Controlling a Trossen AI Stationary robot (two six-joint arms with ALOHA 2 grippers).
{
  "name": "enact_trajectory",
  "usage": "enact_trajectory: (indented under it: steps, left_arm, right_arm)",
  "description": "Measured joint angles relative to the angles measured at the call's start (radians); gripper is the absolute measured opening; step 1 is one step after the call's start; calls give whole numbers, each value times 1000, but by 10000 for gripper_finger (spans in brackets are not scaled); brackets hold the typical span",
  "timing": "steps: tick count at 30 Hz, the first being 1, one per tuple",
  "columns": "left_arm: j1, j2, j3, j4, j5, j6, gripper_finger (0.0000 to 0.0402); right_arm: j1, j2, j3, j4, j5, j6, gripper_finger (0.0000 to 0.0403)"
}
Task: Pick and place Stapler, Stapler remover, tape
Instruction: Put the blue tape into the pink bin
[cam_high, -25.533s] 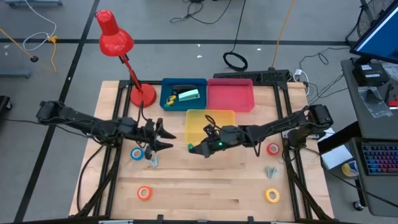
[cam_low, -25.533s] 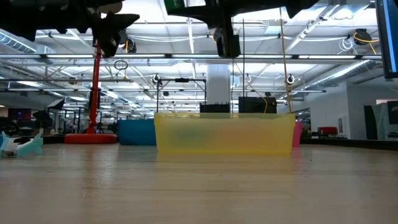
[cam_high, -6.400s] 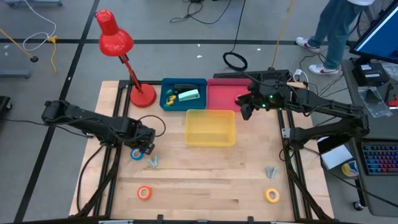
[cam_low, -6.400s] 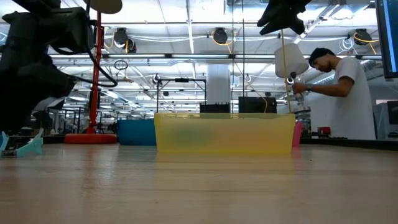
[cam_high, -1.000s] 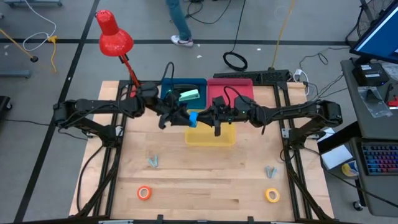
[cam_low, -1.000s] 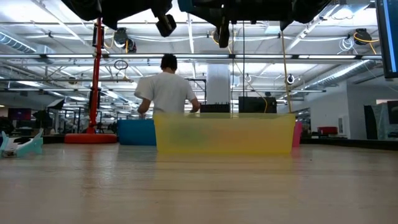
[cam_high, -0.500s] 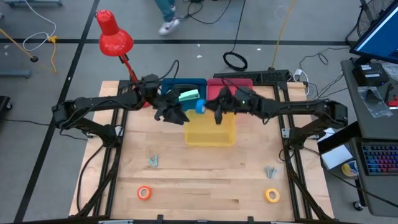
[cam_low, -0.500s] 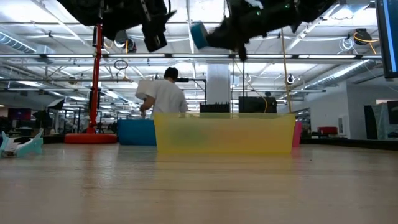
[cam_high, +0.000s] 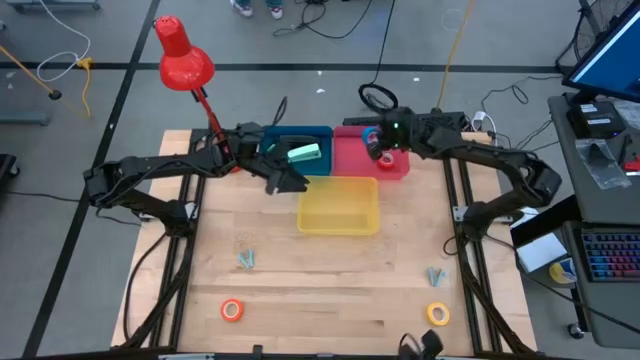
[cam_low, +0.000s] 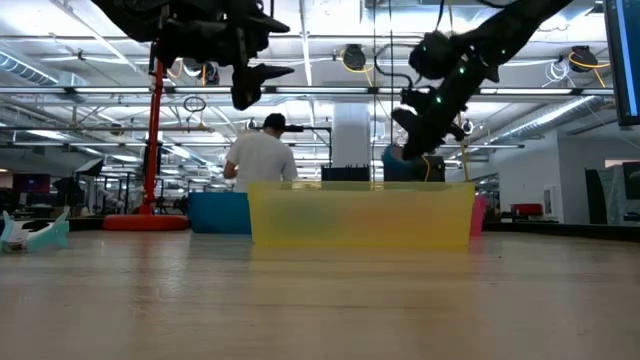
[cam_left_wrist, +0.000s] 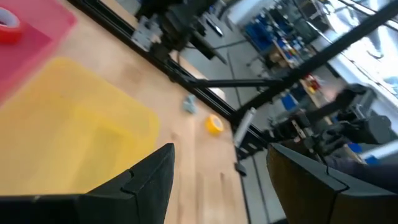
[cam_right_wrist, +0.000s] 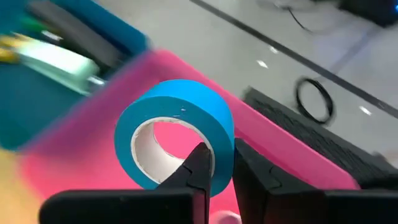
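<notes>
Pink plastic of the tray (cam_high: 352, 152) lies under the right gripper (cam_right_wrist: 217, 163), whose jaws pinch the wall of the blue tape roll (cam_right_wrist: 176, 128). Only that thin wall seems clamped, so it could slip or roll out on release. The left gripper (cam_left_wrist: 217, 165) hangs spread and empty beside the yellow bin (cam_high: 338, 205).

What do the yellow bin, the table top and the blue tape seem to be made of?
Yellow bin: likely plastic, translucent and matte; the low view shows light through its wall.
Table top: wood, pale planks with visible seams, dull finish.
Blue tape: smooth blue tape wound on a pale core, probably cardboard, held by the right tool.
</notes>
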Motion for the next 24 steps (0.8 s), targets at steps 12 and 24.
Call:
enact_trajectory:
  steps: [12,24]
  left_arm:
    - [1,0,0,5,-105,2,253]
    - [0,0,-1,15,-157,1,253]
  right_arm:
    - [-152,138,0,-36,57,-135,32]
    - [-185,254,1,-46,77,-228,32]
